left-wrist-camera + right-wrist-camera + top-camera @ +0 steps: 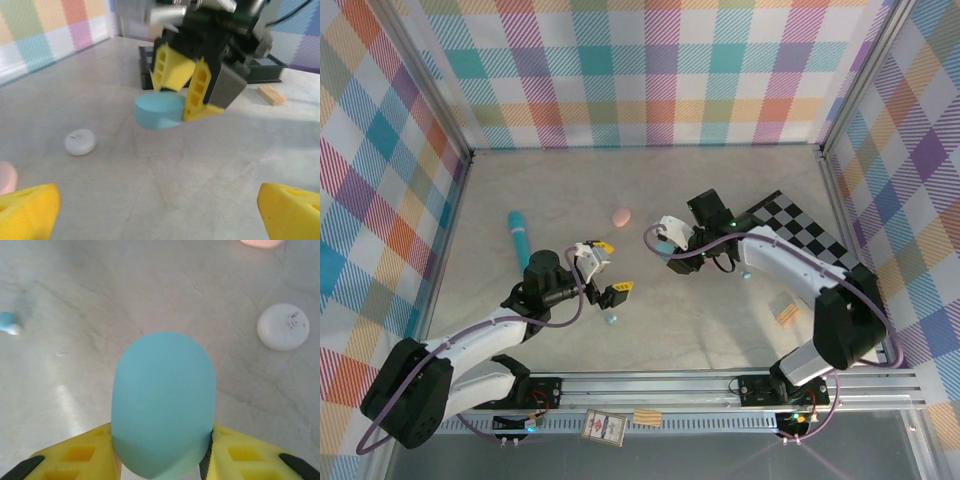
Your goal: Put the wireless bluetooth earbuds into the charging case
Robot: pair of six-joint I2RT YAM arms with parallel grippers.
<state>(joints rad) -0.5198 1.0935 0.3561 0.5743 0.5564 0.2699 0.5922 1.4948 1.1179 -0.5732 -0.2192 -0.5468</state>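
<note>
Earbuds (9, 324) are not yet in any case: a teal one lies loose on the table (720, 340), well apart from the teal charging case (162, 400). The right end effector (184, 87) is clamped on that case across its narrow sides, likely holding it steady where the other arm can reach it. The left end effector (610, 268) faces it with fingers spread wide and empty, seemingly moving in to take the teal case, while the white case (80, 141) and pink case (621, 216) lie aside.

free: mid table (700, 320) | blocks: white case (283, 326), pink case (621, 215), teal cyl (519, 238)
</note>
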